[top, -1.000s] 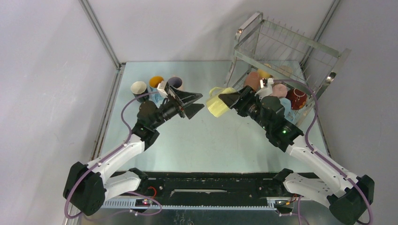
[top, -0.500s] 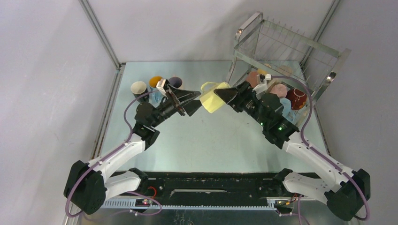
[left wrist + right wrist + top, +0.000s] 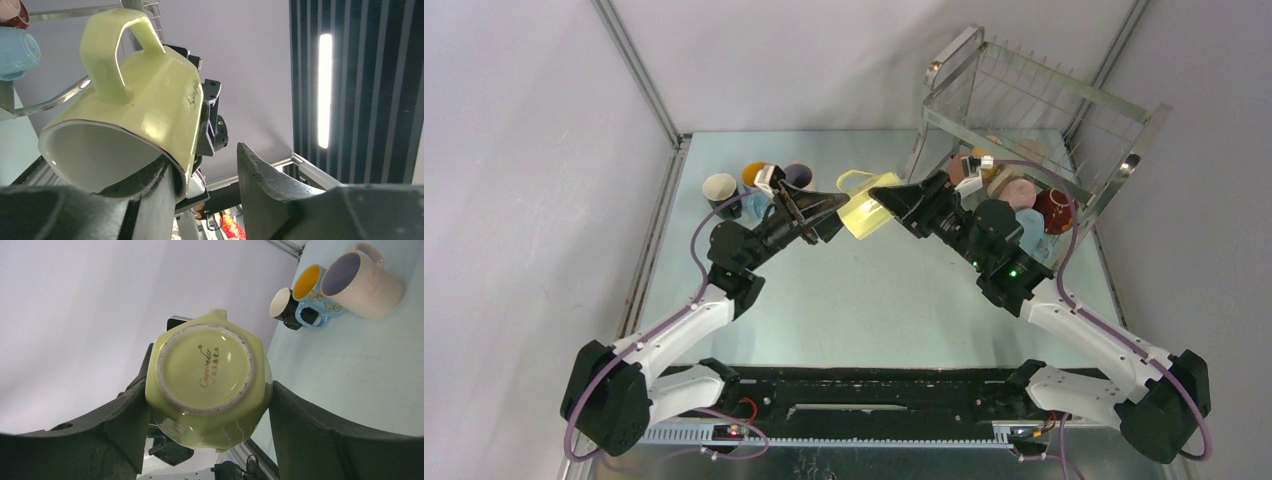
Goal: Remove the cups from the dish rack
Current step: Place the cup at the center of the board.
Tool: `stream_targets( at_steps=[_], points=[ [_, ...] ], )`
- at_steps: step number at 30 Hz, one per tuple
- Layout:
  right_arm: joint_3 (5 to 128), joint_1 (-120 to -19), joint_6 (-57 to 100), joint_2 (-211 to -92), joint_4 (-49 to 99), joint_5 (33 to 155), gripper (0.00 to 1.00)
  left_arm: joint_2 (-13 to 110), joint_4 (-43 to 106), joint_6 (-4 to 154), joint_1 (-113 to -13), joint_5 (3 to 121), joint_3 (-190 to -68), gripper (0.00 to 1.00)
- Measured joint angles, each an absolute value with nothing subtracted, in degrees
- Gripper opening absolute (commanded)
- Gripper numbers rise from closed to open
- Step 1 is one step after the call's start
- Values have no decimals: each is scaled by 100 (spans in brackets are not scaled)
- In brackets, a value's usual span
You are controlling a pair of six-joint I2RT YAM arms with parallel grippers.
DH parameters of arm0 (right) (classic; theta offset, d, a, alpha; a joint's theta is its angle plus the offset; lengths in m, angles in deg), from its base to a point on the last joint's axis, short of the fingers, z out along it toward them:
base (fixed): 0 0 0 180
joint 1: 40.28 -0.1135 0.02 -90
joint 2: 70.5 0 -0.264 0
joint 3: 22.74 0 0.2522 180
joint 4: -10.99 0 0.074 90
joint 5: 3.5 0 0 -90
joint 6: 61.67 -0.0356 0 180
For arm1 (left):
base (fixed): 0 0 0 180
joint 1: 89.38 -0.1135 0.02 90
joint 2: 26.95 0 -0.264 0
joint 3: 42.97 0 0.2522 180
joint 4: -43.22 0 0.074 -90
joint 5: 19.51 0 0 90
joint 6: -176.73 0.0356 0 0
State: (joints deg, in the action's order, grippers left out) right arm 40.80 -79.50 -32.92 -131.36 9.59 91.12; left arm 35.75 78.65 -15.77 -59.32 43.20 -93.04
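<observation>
We see two grippers meeting above the table. The right gripper has both fingers pressed against opposite sides of one yellow-green mug. It clamps the mug in the air, with the base toward its own wrist and the mouth toward the left gripper. The left fingers are spread. One reaches into the mug's mouth, and the other stands outside, apart from the wall, so the wall lies between the two with a gap showing. In the left wrist view the handle sits on top.

Beyond the left fingers, three mugs stand close together on the table with their mouths up. They are one black mug with a cream inside, one blue mug with an orange inside, and one pink mug with a purple inside.

Behind the right fingers, at the far right, the chrome dish rack stands tilted. In its lower part we count six cups, partly hidden by the right arm: a brownish-pink cup, a yellow cup, a cream cup, a pale pink cup, a dark red cup and a light blue cup.
</observation>
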Motion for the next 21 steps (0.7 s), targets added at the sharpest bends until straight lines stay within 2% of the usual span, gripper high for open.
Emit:
stream_targets(
  at_steps=[6, 11, 12, 14, 16, 18, 19, 21],
  points=[
    [4102, -8105, -3347, -13160, 876, 9042, 0, 3651, 8005, -1673, -5917, 4305, -9304, 27],
    [4108, -8173, -3386, -13175, 821, 8981, 0, 3730, 8039, -1686, -5912, 4278, -9304, 1],
    [4108, -8177, -3408, -13175, 824, 8970, 0, 3739, 8072, -1690, -5912, 4283, -9307, 0],
    [4110, -8195, -3454, -13175, 817, 8955, 19, 3743, 8142, -1688, -5912, 4287, -9307, 0],
    [4113, -8206, -3462, -13173, 804, 8948, 56, 3743, 8177, -1686, -5912, 4287, -9307, 0],
    [4113, -8208, -3460, -13173, 804, 8942, 88, 3743, 8179, -1681, -5912, 4289, -9307, 0],
    [4113, -8212, -3460, -13169, 808, 8933, 98, 3743, 8179, -1677, -5912, 4294, -9307, 0],
    [4113, -8232, -3386, -13142, 848, 8909, 100, 3743, 8168, -1649, -5910, 4285, -9315, 0]
  ],
)
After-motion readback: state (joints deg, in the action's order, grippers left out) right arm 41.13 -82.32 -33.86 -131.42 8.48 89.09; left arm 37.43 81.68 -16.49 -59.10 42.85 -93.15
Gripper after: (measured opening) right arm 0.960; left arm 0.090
